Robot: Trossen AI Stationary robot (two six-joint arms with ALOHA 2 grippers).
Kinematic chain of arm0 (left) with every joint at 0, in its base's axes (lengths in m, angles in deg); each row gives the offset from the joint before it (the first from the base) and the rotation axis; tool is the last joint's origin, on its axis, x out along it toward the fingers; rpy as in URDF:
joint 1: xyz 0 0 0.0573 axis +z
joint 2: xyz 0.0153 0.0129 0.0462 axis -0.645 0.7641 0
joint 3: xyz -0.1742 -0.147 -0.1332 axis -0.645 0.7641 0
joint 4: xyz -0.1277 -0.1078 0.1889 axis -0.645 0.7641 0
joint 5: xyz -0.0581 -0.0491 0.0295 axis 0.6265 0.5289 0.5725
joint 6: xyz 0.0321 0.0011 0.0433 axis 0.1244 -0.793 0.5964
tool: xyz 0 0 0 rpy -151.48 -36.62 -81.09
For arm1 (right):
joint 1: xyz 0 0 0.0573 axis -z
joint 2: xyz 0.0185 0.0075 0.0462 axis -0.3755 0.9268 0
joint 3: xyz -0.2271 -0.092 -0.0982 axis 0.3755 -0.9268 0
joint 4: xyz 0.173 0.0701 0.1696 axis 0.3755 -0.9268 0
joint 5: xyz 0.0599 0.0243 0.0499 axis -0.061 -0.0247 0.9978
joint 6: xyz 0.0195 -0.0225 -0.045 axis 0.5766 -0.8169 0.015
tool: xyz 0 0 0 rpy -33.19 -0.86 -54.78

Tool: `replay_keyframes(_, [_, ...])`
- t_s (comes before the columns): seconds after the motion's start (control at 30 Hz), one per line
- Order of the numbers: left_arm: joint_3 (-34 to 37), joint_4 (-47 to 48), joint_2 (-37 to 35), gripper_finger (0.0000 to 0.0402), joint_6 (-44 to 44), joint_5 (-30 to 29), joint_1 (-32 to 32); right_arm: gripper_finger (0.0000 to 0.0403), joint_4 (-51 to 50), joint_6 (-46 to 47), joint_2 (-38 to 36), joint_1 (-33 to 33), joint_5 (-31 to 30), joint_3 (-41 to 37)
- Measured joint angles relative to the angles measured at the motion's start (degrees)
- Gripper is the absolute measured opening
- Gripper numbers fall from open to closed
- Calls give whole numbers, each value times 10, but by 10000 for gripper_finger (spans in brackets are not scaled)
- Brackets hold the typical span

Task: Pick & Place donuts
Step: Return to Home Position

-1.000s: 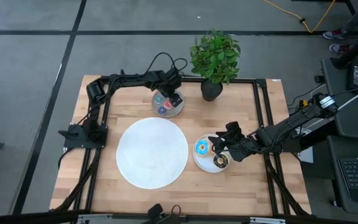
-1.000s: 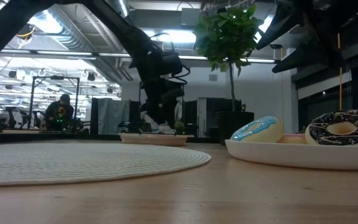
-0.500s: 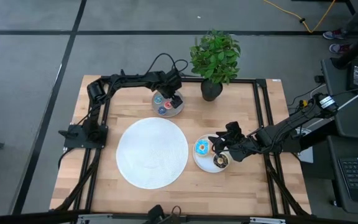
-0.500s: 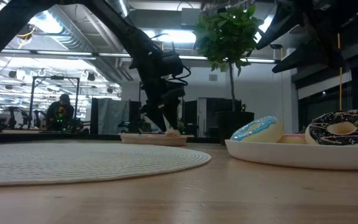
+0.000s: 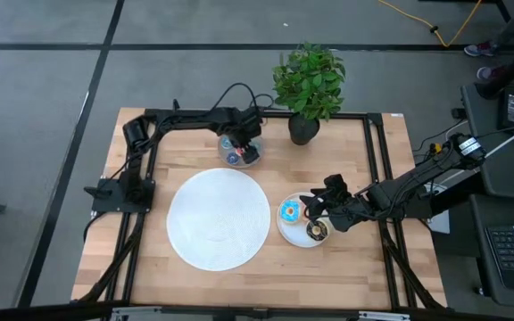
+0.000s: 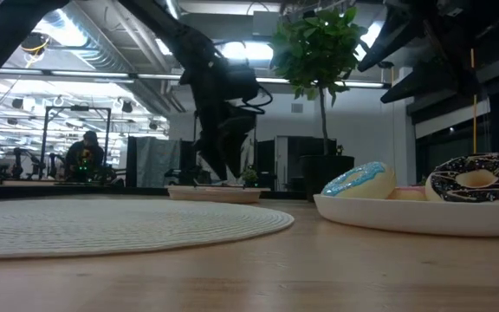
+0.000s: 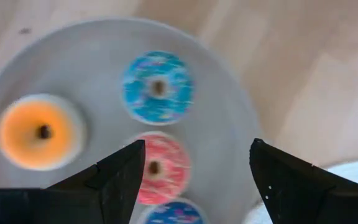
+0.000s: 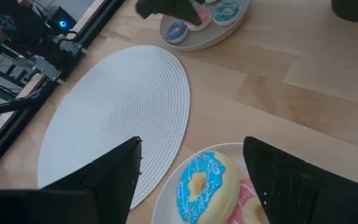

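1. left gripper (image 7: 197, 155) over the far grey plate (image 7: 219, 112), fingers wide.
2. orange donut (image 7: 40, 132), small blue donut (image 7: 158, 87) and red-pink donut (image 7: 157, 168) lie on it.
3. right gripper (image 8: 192, 146) over the white plate (image 6: 379, 212) on the right, fingers wide; big blue donut (image 8: 199, 180) and chocolate donut (image 6: 479, 182) sit on it.

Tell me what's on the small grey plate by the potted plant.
On the grey plate: an orange donut, a blue donut, a red-pink donut and a second blue donut, mostly out of view. The open left gripper hides the plate's remaining part.
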Motion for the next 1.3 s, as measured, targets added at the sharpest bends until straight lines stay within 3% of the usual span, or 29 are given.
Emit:
replay_keyframes(0.2, [0, -7, -13, 279, -28, -33, -58, 283, -35, -14, 0, 0, 15, 0])
replay_keyframes(0.33, [0, -28, -23, 279, -8, -38, -109, 283, -44, -34, 0, 0, 57, 0])
replay_keyframes(0.5, [24, -161, -69, 279, -3, 29, -167, 283, -13, -33, 0, 0, 39, 0])
replay_keyframes(0.63, [73, -256, -131, 280, -46, 42, -189, 283, 23, -69, -1, 0, 30, 0])
replay_keyframes(1.0, [242, -384, -376, 281, -78, 25, -225, 283, 131, -243, -2, 35, 13, 0])
replay_keyframes(1.17, [334, -385, -517, 279, -85, 20, -238, 283, 186, -326, -21, 51, 14, 0])
replay_keyframes(1.3, [397, -388, -633, 281, -115, -32, -252, 283, 216, -372, -50, 60, 18, 0])
